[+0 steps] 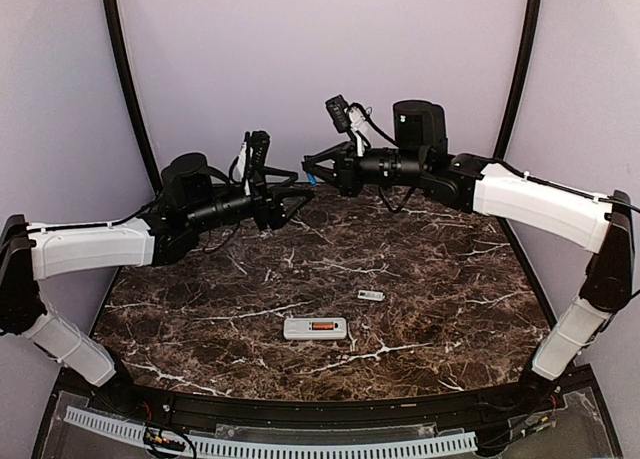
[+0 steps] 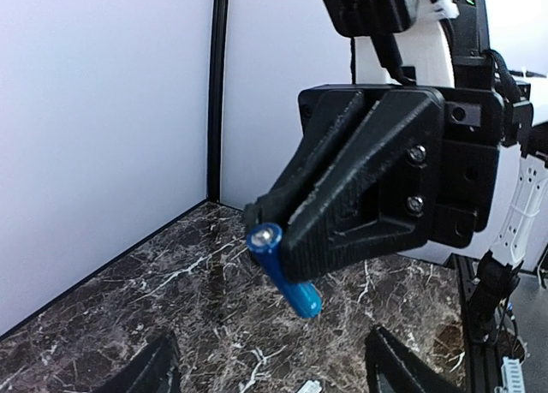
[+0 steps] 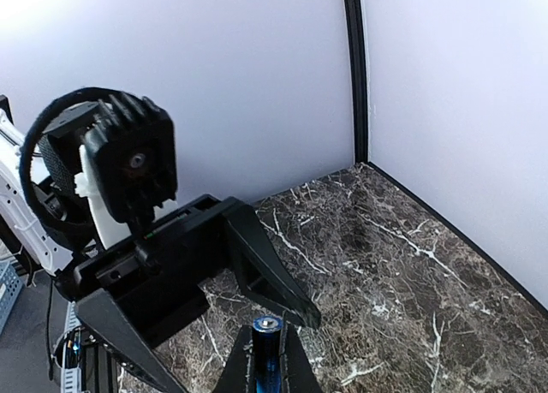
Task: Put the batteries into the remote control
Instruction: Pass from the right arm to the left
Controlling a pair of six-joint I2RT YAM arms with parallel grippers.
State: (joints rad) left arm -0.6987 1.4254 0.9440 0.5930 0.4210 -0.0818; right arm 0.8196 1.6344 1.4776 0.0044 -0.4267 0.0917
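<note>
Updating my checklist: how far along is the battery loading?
Done: the orange battery sits in the remote control. In hand: the right gripper pinches the blue battery in midair, facing the open left gripper. Left: seating the blue battery; the small cover lies loose on the table.

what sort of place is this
Probably a robot test booth, not a home: plain lilac walls close in a marble-patterned tabletop, a left arm and right arm are mounted at its near edge, beside a slotted cable duct.

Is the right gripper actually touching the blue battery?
Touching. The left wrist view shows the right gripper shut on the small blue cylindrical battery, pinching its upper end.
</note>
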